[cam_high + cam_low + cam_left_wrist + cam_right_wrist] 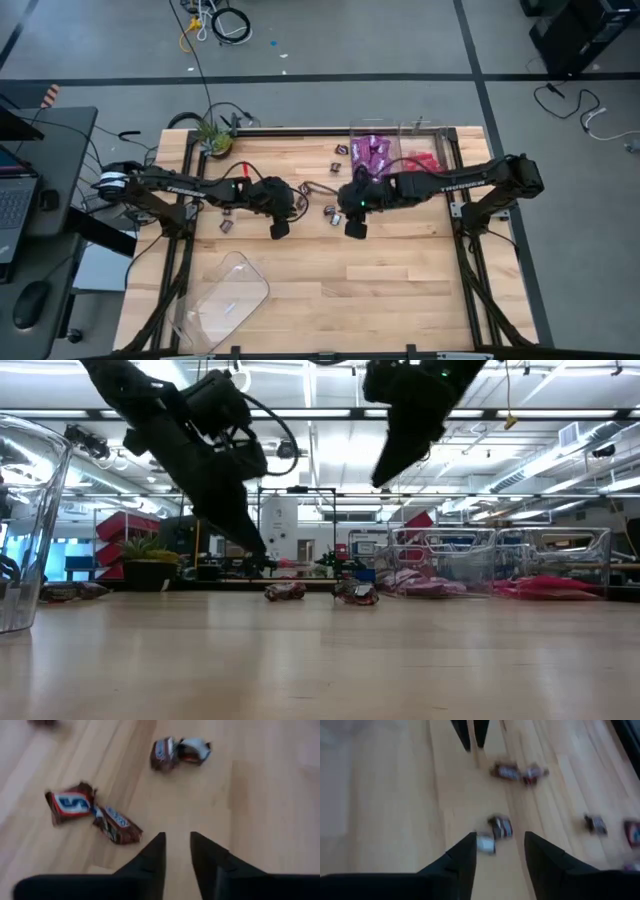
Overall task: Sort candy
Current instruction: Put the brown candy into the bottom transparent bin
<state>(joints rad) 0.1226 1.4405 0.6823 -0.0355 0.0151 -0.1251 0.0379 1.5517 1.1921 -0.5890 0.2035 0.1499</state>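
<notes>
Small brown wrapped candy lies loose on the wooden table: two pieces (pixel 70 806) (pixel 117 825) just ahead of my left gripper (pixel 177 840), and a pair (pixel 180 751) farther off. My left gripper (pixel 278 228) stands open, low over bare wood at the table's middle. My right gripper (pixel 355 225) hangs open higher up, just to its right. In the right wrist view a brown piece (pixel 499 827) shows between and beyond the fingers of my right gripper (pixel 500 840), lying on the table below. Purple packets (pixel 372 152) and red packets (pixel 425 162) lie in clear trays at the far right.
A clear plastic tray (pixel 230 295) lies on the table's near left. A potted plant (pixel 213 135) stands at the far left corner. More brown pieces lie scattered toward the far edge (pixel 337 150) and under the left arm (pixel 225 225). Bare wood stretches along the near side.
</notes>
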